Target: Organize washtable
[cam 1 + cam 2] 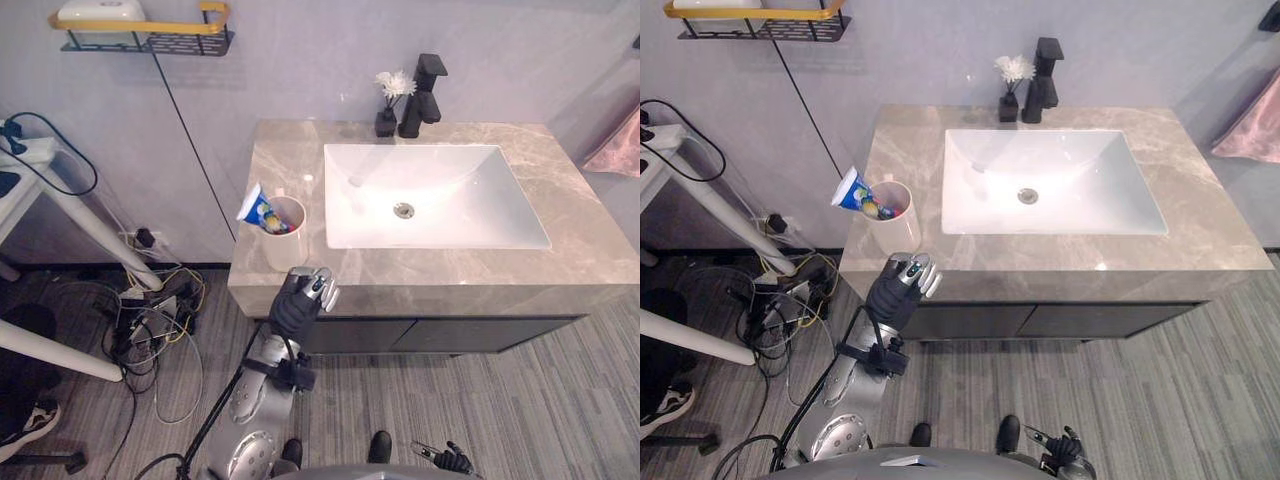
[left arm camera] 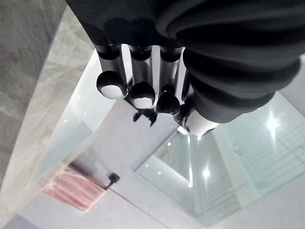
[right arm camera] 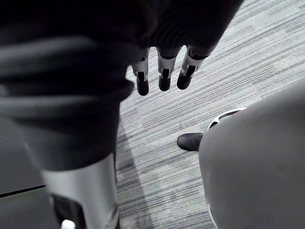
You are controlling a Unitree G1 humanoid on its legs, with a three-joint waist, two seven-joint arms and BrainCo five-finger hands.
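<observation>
A white cup [image 1: 286, 238] stands on the grey marble countertop [image 1: 285, 160] at its front left, left of the white basin [image 1: 450, 215]. A blue and white toothpaste tube [image 1: 261, 210] sticks out of the cup, leaning left. My left hand [image 1: 298, 303] is raised at the counter's front edge, just in front of the cup and apart from it; its fingers [image 2: 112, 71] are relaxed and hold nothing. My right hand [image 1: 452, 459] hangs low over the floor, fingers [image 3: 164, 71] straight and empty.
A black faucet [image 1: 424, 95] and a small dark vase with a white flower [image 1: 389, 104] stand behind the basin. A wall shelf with a yellow rail [image 1: 145, 30] hangs at the upper left. A pink towel [image 1: 617, 146] hangs at the right. Cables [image 1: 150, 320] and white table legs [image 1: 80, 225] crowd the floor on the left.
</observation>
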